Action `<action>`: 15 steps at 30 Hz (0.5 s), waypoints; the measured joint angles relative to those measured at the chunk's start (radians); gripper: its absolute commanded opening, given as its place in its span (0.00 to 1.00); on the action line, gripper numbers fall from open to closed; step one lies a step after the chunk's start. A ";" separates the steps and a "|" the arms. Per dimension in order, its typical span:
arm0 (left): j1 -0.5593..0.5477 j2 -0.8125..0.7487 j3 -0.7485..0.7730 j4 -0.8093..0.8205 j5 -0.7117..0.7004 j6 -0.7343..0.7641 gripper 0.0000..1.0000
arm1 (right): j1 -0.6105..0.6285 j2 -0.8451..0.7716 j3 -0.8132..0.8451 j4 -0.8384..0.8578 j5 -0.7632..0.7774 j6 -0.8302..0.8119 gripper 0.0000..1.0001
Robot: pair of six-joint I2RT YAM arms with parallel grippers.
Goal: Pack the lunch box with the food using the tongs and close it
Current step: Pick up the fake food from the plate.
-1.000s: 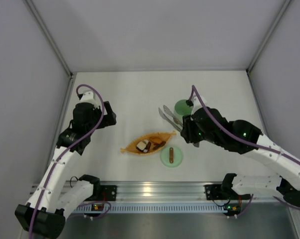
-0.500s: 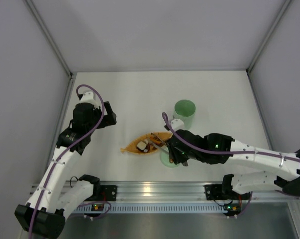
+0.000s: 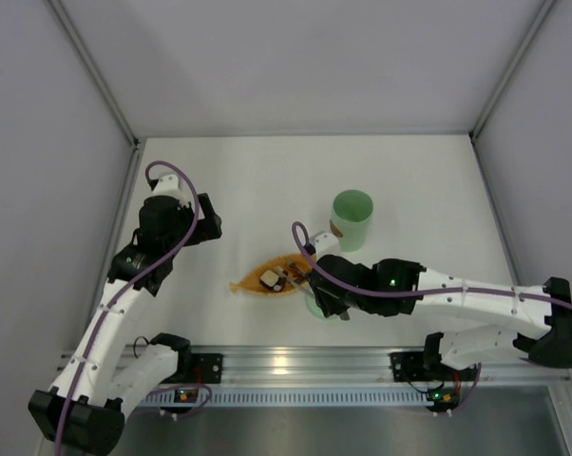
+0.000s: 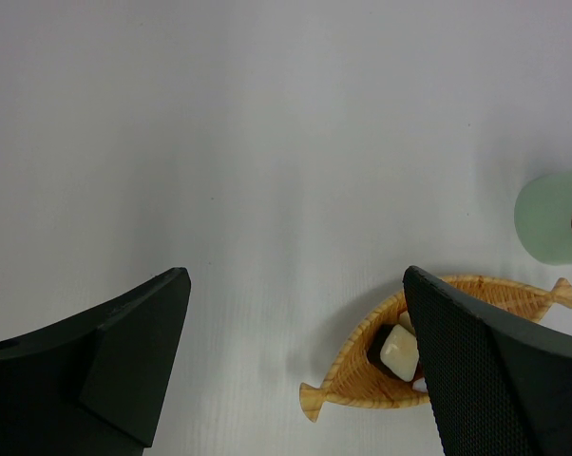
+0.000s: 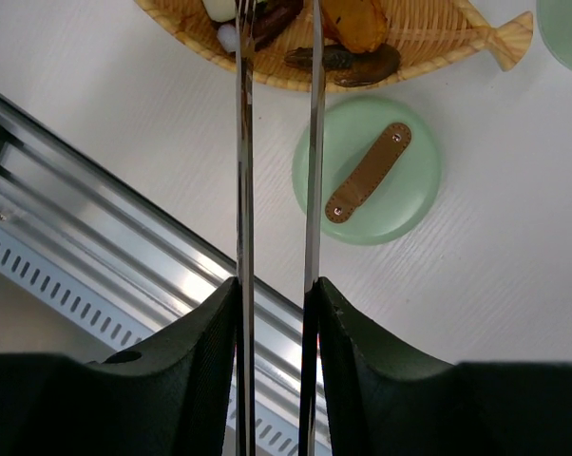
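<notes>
The mint-green lunch box [image 3: 352,218] stands upright and uncovered at centre right. Its flat lid [image 5: 367,171] with a brown bar handle lies on the table just in front of the orange leaf-shaped dish [image 3: 257,283]. In the dish is the food: an orange piece [image 5: 357,19], a brown piece [image 5: 348,59] and a white-and-dark piece [image 4: 400,350]. My right gripper [image 5: 276,294] is shut on the tongs [image 5: 244,142]. Their two slim arms reach over the lid's edge, with the tips inside the dish among the food. My left gripper [image 4: 295,285] hangs open and empty left of the dish.
The aluminium rail [image 5: 96,190] of the table's near edge runs close under my right gripper. Grey walls enclose the table on the left, the back and the right. The lunch box [image 4: 552,218] also shows at the right edge of the left wrist view.
My right arm has swung from beside the lunch box down and left to the dish, carrying the tongs with it. The left arm has not moved.
</notes>
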 measured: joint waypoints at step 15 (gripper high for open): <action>0.000 0.000 0.000 0.000 0.000 0.000 0.99 | 0.000 0.057 0.000 0.029 0.042 -0.005 0.34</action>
